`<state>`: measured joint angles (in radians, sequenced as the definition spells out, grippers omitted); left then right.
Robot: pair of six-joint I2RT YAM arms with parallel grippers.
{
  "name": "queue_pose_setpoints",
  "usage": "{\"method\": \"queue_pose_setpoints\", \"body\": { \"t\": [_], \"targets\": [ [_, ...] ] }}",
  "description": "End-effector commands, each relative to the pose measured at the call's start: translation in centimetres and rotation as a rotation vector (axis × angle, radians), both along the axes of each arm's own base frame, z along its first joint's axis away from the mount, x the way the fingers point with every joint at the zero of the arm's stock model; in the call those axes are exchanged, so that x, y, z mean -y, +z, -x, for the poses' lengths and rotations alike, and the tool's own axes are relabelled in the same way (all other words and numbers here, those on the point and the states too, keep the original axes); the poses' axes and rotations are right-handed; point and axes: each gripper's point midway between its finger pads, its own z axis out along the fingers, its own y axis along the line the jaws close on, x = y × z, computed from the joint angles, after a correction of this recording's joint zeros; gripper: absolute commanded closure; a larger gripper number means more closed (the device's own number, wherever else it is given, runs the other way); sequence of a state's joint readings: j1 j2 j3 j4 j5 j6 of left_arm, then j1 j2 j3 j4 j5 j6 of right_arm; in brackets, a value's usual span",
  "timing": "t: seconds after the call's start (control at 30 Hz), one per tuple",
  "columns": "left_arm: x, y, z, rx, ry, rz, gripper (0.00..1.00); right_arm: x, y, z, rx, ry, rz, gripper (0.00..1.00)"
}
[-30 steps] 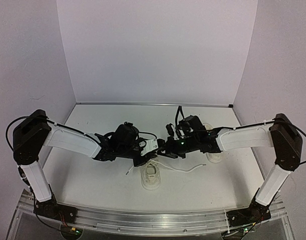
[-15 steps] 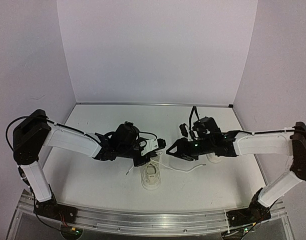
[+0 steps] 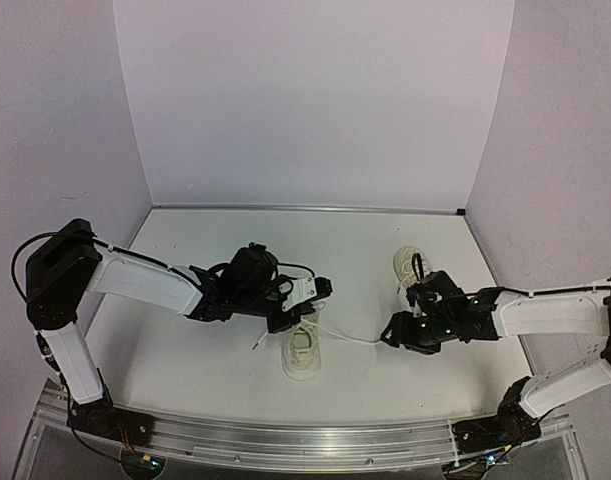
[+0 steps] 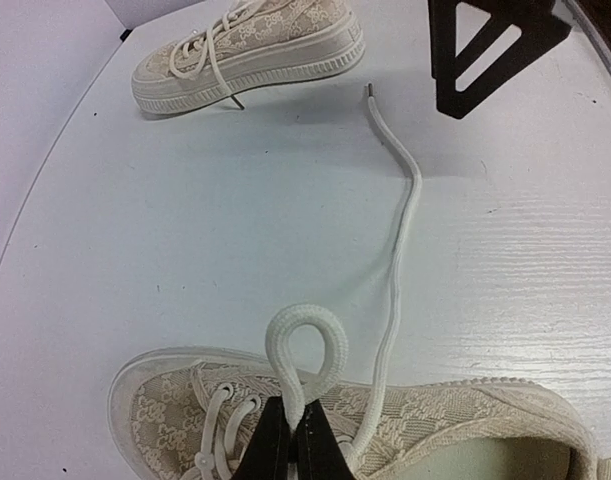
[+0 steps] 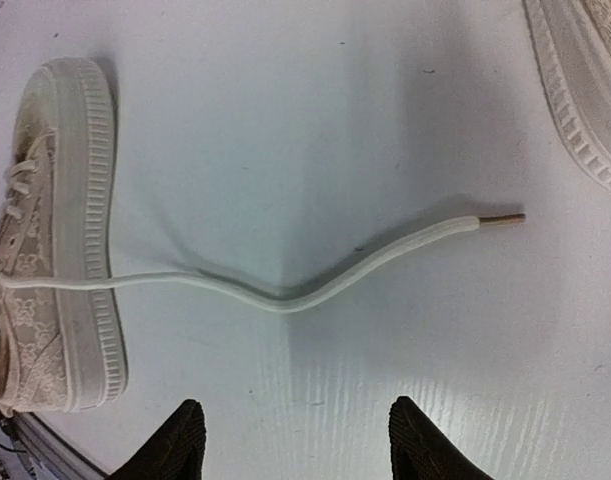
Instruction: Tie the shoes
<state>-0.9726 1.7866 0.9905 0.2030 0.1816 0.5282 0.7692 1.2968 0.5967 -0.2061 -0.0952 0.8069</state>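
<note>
One cream shoe (image 3: 302, 352) (image 4: 455, 425) (image 5: 60, 240) stands at the near middle of the table. Just above it, my left gripper (image 3: 303, 312) (image 4: 293, 440) is shut on the base of a small upright lace loop (image 4: 307, 345). The shoe's other lace end (image 3: 355, 338) (image 4: 400, 230) (image 5: 285, 290) lies loose on the table, running right. My right gripper (image 3: 390, 335) (image 5: 295, 440) hovers open just past that lace's tip (image 5: 500, 218), touching nothing. The second shoe (image 3: 410, 265) (image 4: 250, 50) (image 5: 575, 100) stands farther back on the right.
White walls close the table (image 3: 215, 260) at the back and on both sides. The right arm's forearm (image 3: 545, 315) stretches low along the right side, near the second shoe. A short lace tip (image 3: 255, 343) lies left of the near shoe.
My right gripper has opened, let go of the lace and drawn back to the right, uncovering the second shoe. The left gripper has stayed shut on the loop.
</note>
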Motion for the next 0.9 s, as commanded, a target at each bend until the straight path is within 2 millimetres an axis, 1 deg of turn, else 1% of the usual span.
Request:
{"method": "queue_pose_setpoints", "body": {
  "t": [0.0,0.23,0.33,0.53,0.6,0.8,0.83,0.87],
  "targets": [
    [0.7,3.6,0.0,0.069,-0.022,0.091,1.0,1.1,-1.1,-2.3,0.023,-0.1,0.122,0.4],
    [0.8,3.3,0.3,0.069,-0.035,0.097,1.0,-0.3,-3.4,-4.3,-0.006,-0.092,0.194,0.41],
    [0.7,3.3,0.4,0.073,-0.04,0.095,1.0,-0.9,-4.4,-5.0,-0.011,-0.075,0.225,0.43],
    [0.5,3.3,0.4,0.088,-0.042,0.087,1.0,-2.0,-6.9,-6.1,-0.038,-0.03,0.283,0.51],
    [0.4,3.4,0.4,0.094,-0.043,0.085,1.0,-2.0,-8.0,-6.2,-0.052,-0.015,0.308,0.55],
    [0.4,3.4,0.6,0.096,-0.052,0.087,1.0,-2.5,-10.1,-6.0,-0.084,0.054,0.343,0.76],
    [0.4,3.4,0.6,0.096,-0.053,0.087,1.0,-2.5,-10.4,-5.9,-0.088,0.066,0.348,0.8],
    [0.4,3.4,0.6,0.096,-0.054,0.087,1.0,-2.5,-10.5,-5.9,-0.091,0.072,0.351,0.88]
  ]
}}
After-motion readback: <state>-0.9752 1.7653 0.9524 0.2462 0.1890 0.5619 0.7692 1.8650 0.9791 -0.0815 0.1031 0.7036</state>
